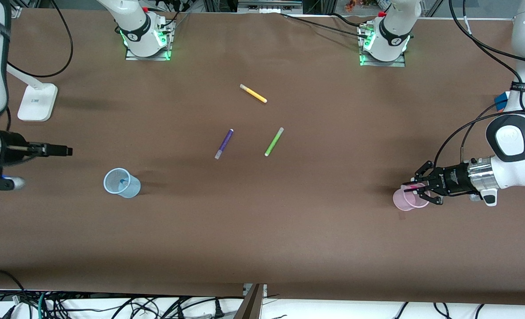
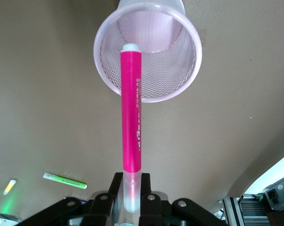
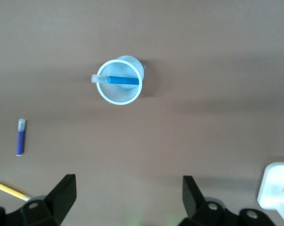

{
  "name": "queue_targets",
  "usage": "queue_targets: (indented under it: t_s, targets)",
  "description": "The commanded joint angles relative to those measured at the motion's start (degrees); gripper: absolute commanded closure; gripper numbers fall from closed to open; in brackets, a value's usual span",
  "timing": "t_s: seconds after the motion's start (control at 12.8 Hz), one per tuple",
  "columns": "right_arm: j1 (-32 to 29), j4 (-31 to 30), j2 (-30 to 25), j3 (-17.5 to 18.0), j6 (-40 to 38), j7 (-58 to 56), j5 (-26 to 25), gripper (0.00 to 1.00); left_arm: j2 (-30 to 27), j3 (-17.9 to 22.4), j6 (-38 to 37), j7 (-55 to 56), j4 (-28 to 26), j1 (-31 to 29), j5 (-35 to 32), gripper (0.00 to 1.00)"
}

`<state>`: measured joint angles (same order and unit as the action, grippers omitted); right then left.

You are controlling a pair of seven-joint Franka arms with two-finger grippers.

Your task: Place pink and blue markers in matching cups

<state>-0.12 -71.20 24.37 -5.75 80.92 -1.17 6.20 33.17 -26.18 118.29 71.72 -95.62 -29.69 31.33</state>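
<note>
My left gripper is shut on the pale end of the pink marker. It holds the marker over the pale pink cup at the left arm's end of the table, with the marker's other end inside the outline of the cup's mouth. The pale blue cup stands upright toward the right arm's end, and the blue marker leans inside it. My right gripper is open and empty, high beside the blue cup.
A purple pen, a lime-green pen and a yellow pen lie mid-table, farther from the front camera than the cups. A white stand sits at the right arm's end.
</note>
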Motion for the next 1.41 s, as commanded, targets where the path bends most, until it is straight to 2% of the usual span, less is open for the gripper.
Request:
queue_targets:
  t_s: [0.0,0.31,0.55,0.71,0.86,1.02,1.33]
  targets:
    - [0.0,-7.9,-9.2,2.1,0.6,2.0,-2.2,0.0,-0.6,0.0,1.3,0.2,-0.2,-0.2,1.9,0.0]
    - [-0.5,-16.8,-20.6,2.2,3.2,1.8,-3.7,0.0,-2.5,0.0,0.8,0.2,-0.1,-0.4,1.7,0.0]
    - [-0.6,-17.2,-22.6,1.9,1.6,1.3,-3.8,0.0,-6.4,-0.5,0.6,-0.7,1.3,0.3,-0.3,0.0]
    - [-0.8,-15.8,-22.2,1.4,-0.7,1.4,-4.1,0.0,-9.9,-1.2,-2.4,-2.2,2.2,0.3,-5.5,0.0]
    - [-0.8,-14.3,-21.4,1.3,-0.9,1.4,-5.1,0.0,-12.1,-1.3,-8.4,-8.9,5.0,0.3,-9.3,0.0]
    - [-0.8,-14.2,-21.3,1.2,-0.8,1.3,-5.5,0.0,-14.2,-1.2,-15.8,-19.4,8.9,0.1,-10.1,0.0]
    - [-0.9,-14.2,-21.2,1.2,-0.8,1.3,-6.3,0.0,-18.8,-2.1,-24.3,-38.3,12.4,0.4,-16.4,0.0]
